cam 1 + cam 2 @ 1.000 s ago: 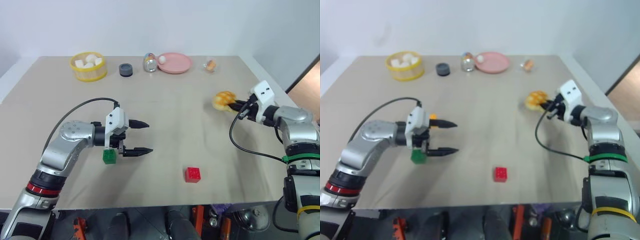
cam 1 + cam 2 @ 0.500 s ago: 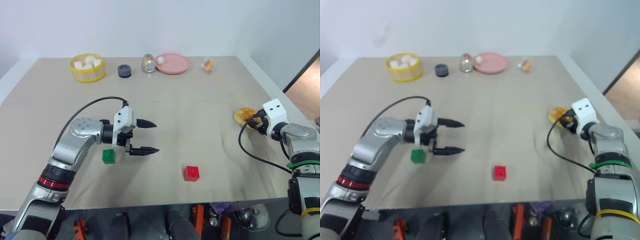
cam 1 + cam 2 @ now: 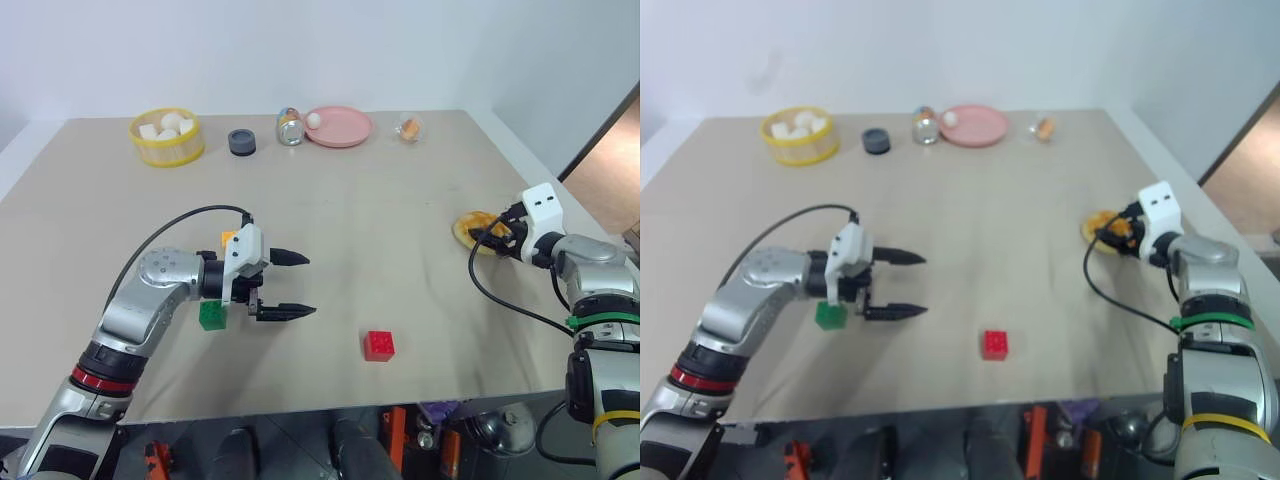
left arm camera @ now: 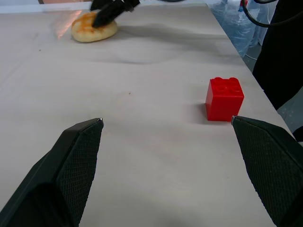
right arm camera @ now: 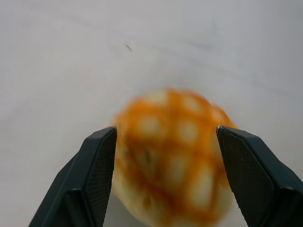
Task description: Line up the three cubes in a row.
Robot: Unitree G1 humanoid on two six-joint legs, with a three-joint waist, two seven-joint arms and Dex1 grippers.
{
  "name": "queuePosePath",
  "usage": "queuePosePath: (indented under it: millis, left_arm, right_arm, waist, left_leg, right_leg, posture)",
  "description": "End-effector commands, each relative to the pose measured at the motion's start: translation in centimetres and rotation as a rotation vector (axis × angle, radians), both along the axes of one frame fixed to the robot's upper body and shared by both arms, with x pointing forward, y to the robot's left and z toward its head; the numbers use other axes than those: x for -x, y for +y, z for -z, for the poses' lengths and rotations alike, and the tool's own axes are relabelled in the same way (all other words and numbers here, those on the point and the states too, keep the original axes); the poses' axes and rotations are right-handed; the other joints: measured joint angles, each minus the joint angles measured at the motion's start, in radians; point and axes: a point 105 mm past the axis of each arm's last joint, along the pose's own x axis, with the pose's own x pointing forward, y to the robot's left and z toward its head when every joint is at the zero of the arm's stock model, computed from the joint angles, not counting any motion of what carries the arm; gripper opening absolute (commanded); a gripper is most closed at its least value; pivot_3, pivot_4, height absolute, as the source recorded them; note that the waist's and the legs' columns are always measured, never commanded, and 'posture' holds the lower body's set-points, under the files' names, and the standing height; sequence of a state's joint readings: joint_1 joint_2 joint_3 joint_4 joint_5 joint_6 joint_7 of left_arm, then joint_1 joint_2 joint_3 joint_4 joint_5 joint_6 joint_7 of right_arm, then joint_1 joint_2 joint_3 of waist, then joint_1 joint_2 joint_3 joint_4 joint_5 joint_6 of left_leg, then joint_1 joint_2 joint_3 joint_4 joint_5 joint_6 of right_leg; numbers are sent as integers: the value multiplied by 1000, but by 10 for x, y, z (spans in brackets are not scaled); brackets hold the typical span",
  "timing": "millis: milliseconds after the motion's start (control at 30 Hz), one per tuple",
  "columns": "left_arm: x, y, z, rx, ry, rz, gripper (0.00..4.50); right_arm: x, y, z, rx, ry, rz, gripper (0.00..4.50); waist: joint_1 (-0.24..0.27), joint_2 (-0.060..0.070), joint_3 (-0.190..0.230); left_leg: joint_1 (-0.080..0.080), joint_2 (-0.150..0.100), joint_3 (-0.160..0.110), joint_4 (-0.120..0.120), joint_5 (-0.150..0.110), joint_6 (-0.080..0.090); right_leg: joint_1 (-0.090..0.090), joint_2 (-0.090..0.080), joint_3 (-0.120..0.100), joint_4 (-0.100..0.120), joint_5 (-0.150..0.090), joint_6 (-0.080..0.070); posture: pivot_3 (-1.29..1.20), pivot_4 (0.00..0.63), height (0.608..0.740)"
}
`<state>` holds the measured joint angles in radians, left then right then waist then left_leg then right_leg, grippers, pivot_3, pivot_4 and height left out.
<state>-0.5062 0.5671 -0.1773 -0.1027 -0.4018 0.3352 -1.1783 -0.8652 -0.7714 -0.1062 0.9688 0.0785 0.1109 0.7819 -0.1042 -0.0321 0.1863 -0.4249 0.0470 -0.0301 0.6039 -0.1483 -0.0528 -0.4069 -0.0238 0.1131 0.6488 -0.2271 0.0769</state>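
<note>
The left claw (image 3: 292, 286) hovers over the bench (image 3: 400, 260) with its fingers spread wide and nothing between them. The green cube (image 3: 212, 316) sits on the bench just beside its wrist, and the yellow-orange cube (image 3: 229, 239) peeks out behind the arm. The red cube (image 3: 379, 345) stands apart, nearer the front edge; the left wrist view shows its studded top. At the right edge, the right claw (image 3: 487, 236) has its fingers parted either side of the bun (image 5: 173, 156), as the right wrist view shows; contact cannot be told.
</note>
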Motion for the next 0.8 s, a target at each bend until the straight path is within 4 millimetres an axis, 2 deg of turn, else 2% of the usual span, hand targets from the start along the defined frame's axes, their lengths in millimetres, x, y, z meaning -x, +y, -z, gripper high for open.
queuePosePath:
  millis: [33,200,267,333,400,533,600,800]
  left_arm:
    - [2,3,-14,36,-45,-15,4500]
    - [4,7,-15,59,-34,-42,4500]
    - [9,12,-17,69,-20,-51,4500]
    - [15,18,-15,62,-8,-55,4500]
    - [26,23,-12,33,-2,-37,4500]
    - [47,24,-11,-3,11,25,4500]
    - [55,24,-11,-10,21,52,4500]
    - [72,24,-15,-22,18,128,4500]
  right_arm:
    - [3,-1,-29,-6,-88,-22,3459]
    - [5,-2,-58,-47,-173,-23,3459]
    - [16,14,-68,-114,-179,-143,3459]
    - [36,37,-62,-142,-105,-301,3459]
    - [68,61,-39,-80,24,-477,3459]
    - [117,84,-9,6,193,-666,3459]
    - [128,86,-6,21,223,-700,3459]
    - [139,92,2,64,241,-774,3459]
  waist:
    - [1,0,0]
    - [1,0,0]
    - [2,0,0]
    - [4,0,0]
    - [7,0,0]
    - [24,1,0]
    - [24,2,1]
    - [24,1,1]
  left_leg:
    - [0,0,0,0,0,0]
    - [0,0,0,0,0,0]
    - [0,0,0,-1,0,0]
    - [0,0,0,-1,0,0]
    - [0,1,-2,-2,-1,1]
    - [0,1,-2,-3,-5,2]
    - [-1,1,0,-1,-5,2]
    - [0,1,1,6,-5,2]
  right_leg:
    - [0,0,0,0,0,0]
    - [0,0,0,0,0,0]
    - [0,0,0,0,0,0]
    - [-1,0,0,0,-1,1]
    - [0,1,-2,1,-1,2]
    - [-1,0,-3,2,-6,2]
    - [-1,-1,-2,2,-7,-1]
    - [0,-1,-2,1,-5,-2]
  posture:
    - [0,150,740]
    - [0,150,740]
    - [0,150,740]
    - [0,150,740]
    - [0,150,740]
    - [0,150,740]
    - [0,150,740]
    - [0,150,740]
